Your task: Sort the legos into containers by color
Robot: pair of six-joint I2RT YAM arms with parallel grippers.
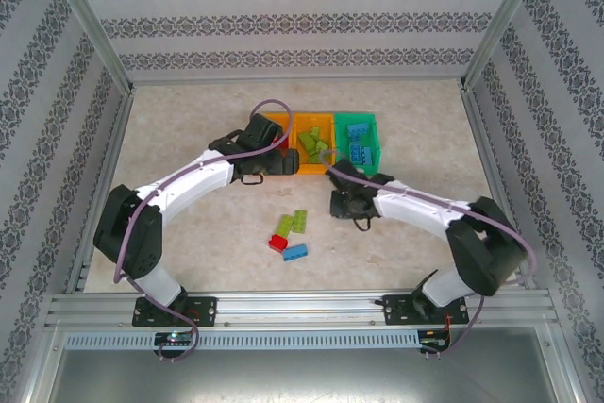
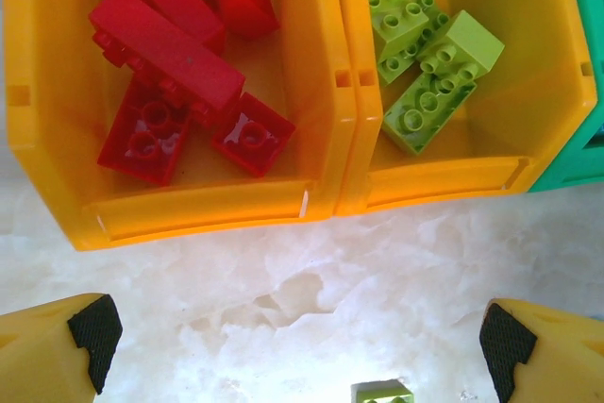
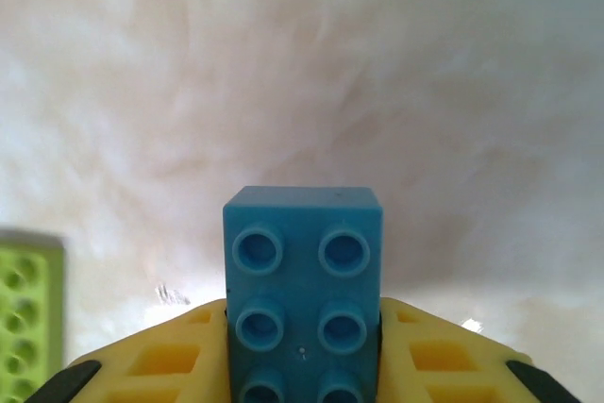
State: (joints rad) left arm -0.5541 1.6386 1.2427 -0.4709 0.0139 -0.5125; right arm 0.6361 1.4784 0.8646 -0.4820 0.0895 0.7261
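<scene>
Three joined containers stand at the back: an orange bin [image 2: 189, 209] with red legos [image 2: 175, 54], an orange bin [image 2: 444, 181] with lime legos [image 2: 429, 54], and a green bin [image 1: 357, 125] with blue ones [image 1: 359, 153]. My left gripper [image 2: 300, 356] is open over bare table just in front of the two orange bins, nothing between its fingers. My right gripper [image 3: 302, 370] is shut on a blue lego [image 3: 302, 261], studs toward the camera, in front of the green bin [image 1: 345, 199]. Loose on the table lie two lime legos [image 1: 292, 224], a red one [image 1: 277, 243] and a blue one [image 1: 295, 253].
A lime brick [image 3: 28, 318] lies left of the right gripper, and one [image 2: 382, 392] shows at the near edge in the left wrist view. The table [image 1: 189, 139] is pale marbled, fenced by metal posts and patterned walls. Both arms arch inward toward the bins.
</scene>
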